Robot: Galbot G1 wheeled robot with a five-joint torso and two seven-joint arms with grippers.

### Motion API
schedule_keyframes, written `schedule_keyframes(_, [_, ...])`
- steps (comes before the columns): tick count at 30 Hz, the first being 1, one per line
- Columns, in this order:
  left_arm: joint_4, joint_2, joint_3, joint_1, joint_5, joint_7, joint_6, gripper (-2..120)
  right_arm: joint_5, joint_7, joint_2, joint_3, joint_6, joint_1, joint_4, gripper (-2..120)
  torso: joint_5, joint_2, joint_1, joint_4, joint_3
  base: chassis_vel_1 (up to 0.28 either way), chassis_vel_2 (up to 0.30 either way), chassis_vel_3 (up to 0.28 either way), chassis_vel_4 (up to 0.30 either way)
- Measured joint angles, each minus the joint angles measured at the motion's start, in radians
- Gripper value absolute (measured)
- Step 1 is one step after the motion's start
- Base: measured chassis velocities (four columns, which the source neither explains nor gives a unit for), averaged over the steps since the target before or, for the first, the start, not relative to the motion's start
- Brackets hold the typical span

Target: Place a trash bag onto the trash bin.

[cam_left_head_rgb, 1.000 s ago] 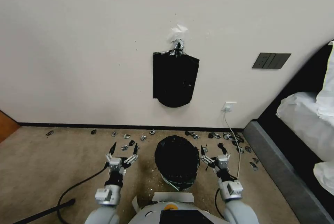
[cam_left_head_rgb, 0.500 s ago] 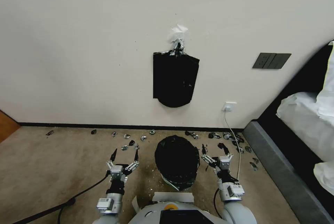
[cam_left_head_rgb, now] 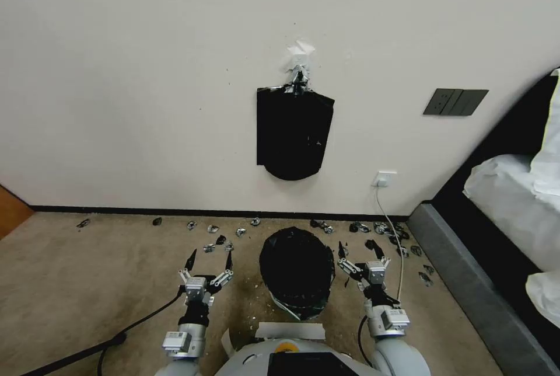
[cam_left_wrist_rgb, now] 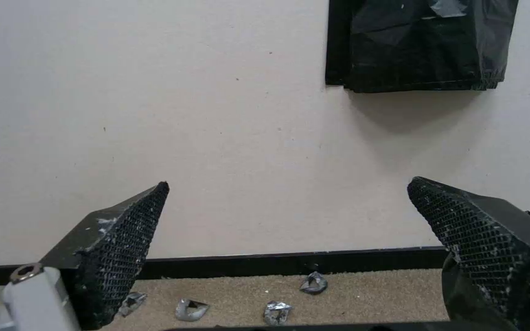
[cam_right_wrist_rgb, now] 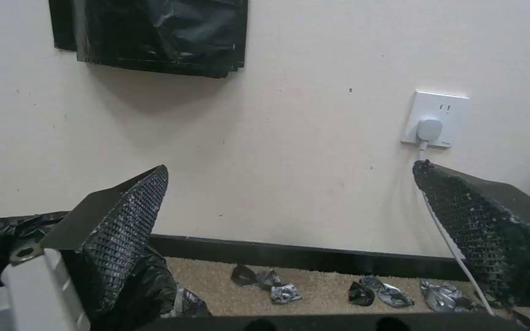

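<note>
Trash bag (cam_left_head_rgb: pixel 296 265) over trash bin (cam_left_head_rgb: pixel 291 307); pack of bags (cam_left_head_rgb: pixel 293 136) on wall behind

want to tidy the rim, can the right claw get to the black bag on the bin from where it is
Probably yes. The right claw sits open beside the small bin, lined with the crinkled glossy black plastic bag, with bare carpet between them.

Left hand (cam_left_head_rgb: pixel 208 258) slightly lower, right hand (cam_left_head_rgb: pixel 357 251) slightly higher than before.

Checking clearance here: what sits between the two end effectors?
In the head view, the trash bin, draped in the black trash bag, stands between the open left end effector and the open right end effector.
</note>
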Motion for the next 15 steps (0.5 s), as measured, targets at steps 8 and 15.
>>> schedule_keyframes(8, [0.0, 0.0, 0.001, 0.0, -0.001, -0.001, 0.001, 100, 0.001, 0.001, -0.001, -0.001, -0.001, 0.0, 0.0, 100, 0.0, 0.0, 0.0, 0.0, 0.0, 0.0, 0.0, 0.0, 0.0])
schedule_keyframes(15, [0.0, 0.0, 0.001, 0.0, -0.001, -0.001, 0.001, 100, 0.001, 0.001, -0.001, -0.001, -0.001, 0.0, 0.0, 100, 0.0, 0.0, 0.0, 0.0, 0.0, 0.0, 0.0, 0.0, 0.0])
